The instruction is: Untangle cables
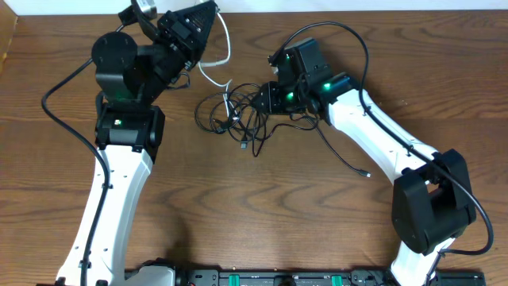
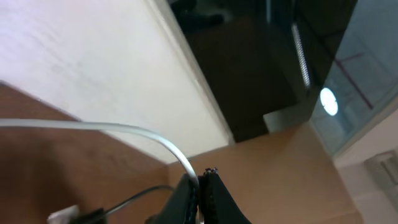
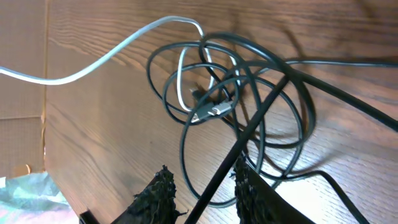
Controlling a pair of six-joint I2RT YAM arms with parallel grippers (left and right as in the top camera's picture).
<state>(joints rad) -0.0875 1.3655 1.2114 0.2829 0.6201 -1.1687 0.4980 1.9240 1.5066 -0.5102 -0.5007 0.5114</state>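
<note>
The left gripper (image 2: 200, 185) was recorded fully closed, with the white cable (image 2: 127, 129) pinched between its tips, at the far edge of the table (image 1: 262, 214) beyond the tangle of black cables (image 1: 230, 115). From the tips the white cable was seen to curve down into the tangle's far side, where it was looped among the black strands. The right gripper (image 3: 202, 190) was noted at the tangle's right side, jaws partly apart, with one black strand running through the gap, not visibly clamped. Two small plug ends (image 3: 211, 112) were observed inside the tangle's loops. A loose black cable end (image 1: 363, 172) was noted lying well right of the tangle.
</note>
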